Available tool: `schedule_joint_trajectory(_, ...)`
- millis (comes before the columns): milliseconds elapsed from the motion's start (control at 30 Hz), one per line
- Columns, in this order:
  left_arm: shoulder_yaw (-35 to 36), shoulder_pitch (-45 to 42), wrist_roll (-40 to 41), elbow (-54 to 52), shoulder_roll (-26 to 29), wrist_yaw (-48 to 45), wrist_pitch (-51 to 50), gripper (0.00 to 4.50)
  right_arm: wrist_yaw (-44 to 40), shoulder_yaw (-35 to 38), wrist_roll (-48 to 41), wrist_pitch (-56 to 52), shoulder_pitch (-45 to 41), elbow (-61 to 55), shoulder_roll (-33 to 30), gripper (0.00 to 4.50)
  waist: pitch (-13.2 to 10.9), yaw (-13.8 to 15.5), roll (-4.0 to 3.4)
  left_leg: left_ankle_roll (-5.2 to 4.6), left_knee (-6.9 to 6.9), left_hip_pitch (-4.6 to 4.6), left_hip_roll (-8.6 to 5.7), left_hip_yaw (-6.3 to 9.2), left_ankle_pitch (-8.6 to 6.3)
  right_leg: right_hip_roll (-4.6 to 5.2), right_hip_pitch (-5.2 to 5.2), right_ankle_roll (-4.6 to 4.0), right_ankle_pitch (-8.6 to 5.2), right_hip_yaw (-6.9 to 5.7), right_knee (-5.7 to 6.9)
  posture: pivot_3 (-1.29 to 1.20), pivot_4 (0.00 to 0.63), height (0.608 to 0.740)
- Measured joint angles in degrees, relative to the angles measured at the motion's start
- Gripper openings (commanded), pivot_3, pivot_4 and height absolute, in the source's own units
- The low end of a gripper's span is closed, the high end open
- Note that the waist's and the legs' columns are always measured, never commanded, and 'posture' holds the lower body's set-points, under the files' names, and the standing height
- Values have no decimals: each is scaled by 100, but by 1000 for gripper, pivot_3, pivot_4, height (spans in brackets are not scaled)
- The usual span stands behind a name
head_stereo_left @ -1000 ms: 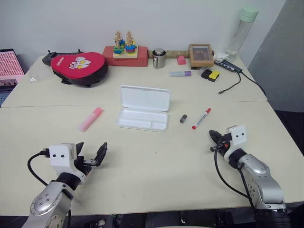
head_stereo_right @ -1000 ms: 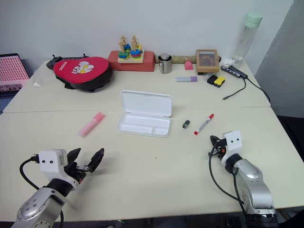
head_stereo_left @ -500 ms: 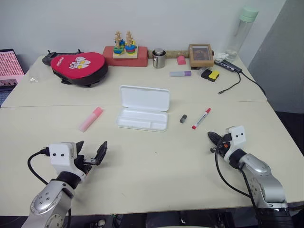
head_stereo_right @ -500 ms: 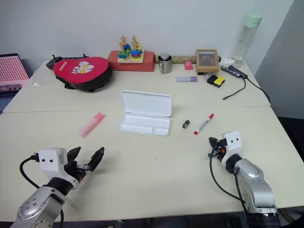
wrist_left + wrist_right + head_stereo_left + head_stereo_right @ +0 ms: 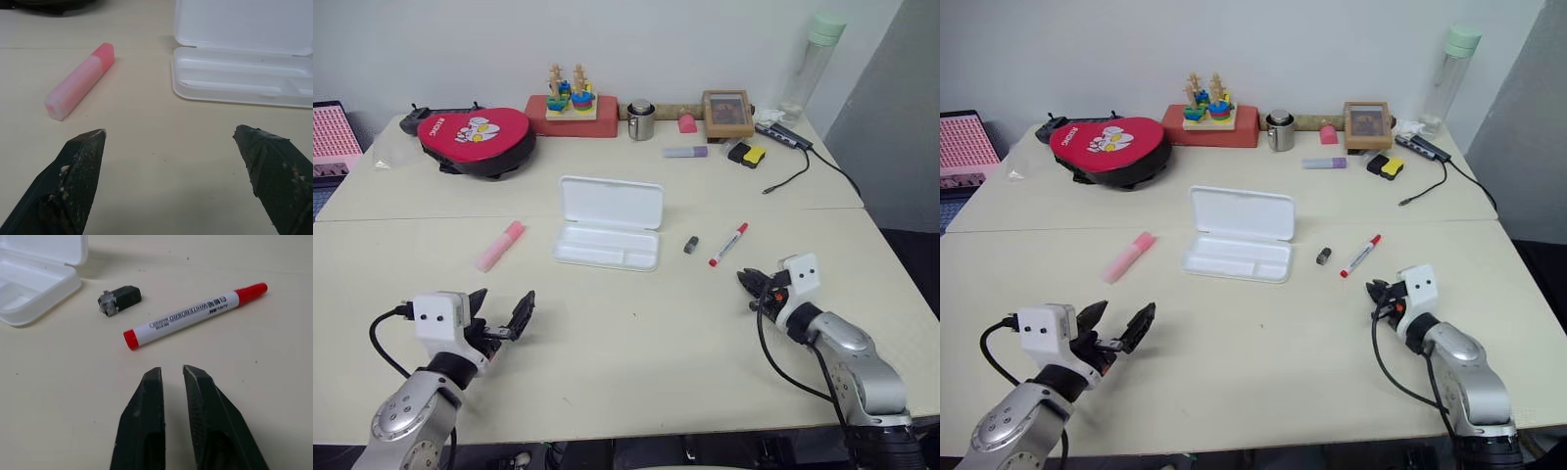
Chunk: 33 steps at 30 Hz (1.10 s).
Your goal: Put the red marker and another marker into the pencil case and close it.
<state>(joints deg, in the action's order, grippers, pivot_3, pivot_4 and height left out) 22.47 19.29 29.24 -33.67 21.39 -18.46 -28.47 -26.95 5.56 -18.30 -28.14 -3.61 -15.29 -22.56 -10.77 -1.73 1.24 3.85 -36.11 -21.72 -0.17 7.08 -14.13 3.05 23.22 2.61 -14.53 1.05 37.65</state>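
Observation:
The red marker [image 5: 728,244], a slim white pen with a red cap, lies on the table right of the pencil case [image 5: 611,203], which lies open with its white lid folded back. A thick pink highlighter [image 5: 499,245] rests to the left of the case. My right gripper [image 5: 745,279] hovers just short of the red marker [image 5: 195,316], its fingers [image 5: 146,396] a narrow gap apart with nothing between them. Near the front left, my left gripper [image 5: 502,305] stands wide open and empty, facing the highlighter [image 5: 80,81] and the case [image 5: 244,24].
A small black object [image 5: 690,245] lies between the case and the red marker. Along the back edge are a red padded pouch [image 5: 477,137], a wooden stacking toy [image 5: 570,93], a metal cup [image 5: 640,120], a purple highlighter [image 5: 685,152], a picture frame [image 5: 727,113] and a cable [image 5: 803,162].
My right gripper has tilted slightly toward the red marker. The left arm and the things on the table have kept still.

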Motion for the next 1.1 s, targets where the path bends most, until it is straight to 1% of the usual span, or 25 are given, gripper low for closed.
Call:
schedule_joint_trajectory(100, 2, 2, 1, 3, 18, -61, 0, 4500, -14, -2, -77, -89, -91, -133, -26, 2155, 0, 4, 0, 0, 0, -1, 0, 1, 0, 0, 0, 1, 0, -2, 0, 0, 150, 740)
schedule_joint_trajectory(167, 5, 2, 1, 3, 32, -92, 0, 4500, -20, -6, -86, -149, -144, -170, -66, 2554, 0, 4, 0, 0, 0, -1, 0, 0, 0, 0, 0, 2, 1, -1, 0, 0, 150, 740)
schedule_joint_trajectory(200, 13, 4, 1, 5, 32, -98, 0, 4500, -23, -5, -88, -167, -159, -226, -110, 2900, 0, 5, 0, 0, 0, -1, 0, 1, 0, 0, 0, 8, 4, -2, 0, 0, 150, 740)
schedule_joint_trajectory(233, 18, 1, 1, 6, 33, -103, 0, 4500, -119, -86, -31, -117, -166, -224, -239, 2950, -1, 5, -1, 0, 0, -1, -1, 0, 0, 0, 0, 19, 10, -1, -1, 0, 150, 740)
schedule_joint_trajectory(300, 28, -1, 1, 21, 35, -122, 2, 4500, -340, -218, 54, -90, -301, -183, -497, 3484, -1, -2, -1, 0, -2, 0, 0, -2, 0, 0, 0, 18, 11, 0, -1, 0, 150, 740)
schedule_joint_trajectory(333, 28, -5, 4, 25, 41, -145, 2, 4500, -500, -258, 66, -89, -444, -141, -639, 3652, -1, -10, -2, 0, -2, 1, 0, -4, 0, 0, 0, 14, 10, 3, 0, 0, 150, 740)
schedule_joint_trajectory(367, 28, -16, 6, 25, 54, -179, 2, 4500, -622, -260, 67, -74, -566, -121, -747, 3954, -1, -9, -1, 0, -2, 1, 0, -2, 0, 0, 0, 13, 10, 1, -1, 0, 150, 740)
schedule_joint_trajectory(433, 28, -23, 7, 26, 73, -232, 2, 4500, -837, -260, 49, 16, -714, -122, -878, 4435, 0, 1, 1, 0, -1, 1, 1, 1, 0, -1, -1, 16, 12, -4, 0, 0, 150, 740)
schedule_joint_trajectory(567, 29, -25, 18, 29, 102, -274, -5, 4500, -1267, -507, 15, 30, -755, -93, -1006, 4483, 0, 4, 0, 0, 1, -3, 1, 2, 0, 0, 0, 24, 13, -5, -2, 0, 150, 740)
schedule_joint_trajectory(667, 53, -33, 119, 40, 317, -455, -83, 4500, -2050, -987, 6, 114, -1175, -78, -1320, 4483, -2, -20, -3, 0, 0, 1, 3, -2, 0, -1, 1, 24, 14, -4, -1, 0, 150, 740)
schedule_joint_trajectory(733, 63, -37, 201, 42, 436, -571, -134, 4500, -2432, -1274, 26, 262, -1513, -73, -1352, 4483, -2, -22, -3, 0, 0, 4, 5, 2, 0, -2, 0, 22, 14, -8, 3, 0, 150, 740)
schedule_joint_trajectory(767, 83, -28, 260, 44, 558, -674, -194, 4500, -2644, -1530, 109, 405, -1782, 18, -1314, 4483, -2, -17, -2, -1, 0, 4, 6, 3, 0, -4, 0, 22, 14, -9, 4, 0, 150, 740)
schedule_joint_trajectory(800, 93, -30, 283, 47, 617, -721, -224, 4500, -2699, -1613, 138, 438, -1880, 64, -1288, 4483, -3, -19, -2, -1, 0, 4, 6, 4, 0, -4, 0, 21, 14, -10, 5, 0, 150, 740)
schedule_joint_trajectory(1000, 400, 188, 682, 31, 1513, -1564, -472, 4500, -3241, -2370, 402, 856, -3078, 917, -687, 4483, -4, -18, -2, 0, 4, 1, 5, 4, 0, -3, 3, 21, 13, -10, -1, 0, 150, 740)
schedule_joint_trajectory(1100, 491, 264, 725, 27, 1625, -1778, -480, 4500, -3344, -2534, 545, 1008, -3235, 1177, -542, 4483, -4, 13, -3, 1, 7, -9, 3, 11, -1, -1, 5, 20, 12, -15, -6, 0, 150, 740)
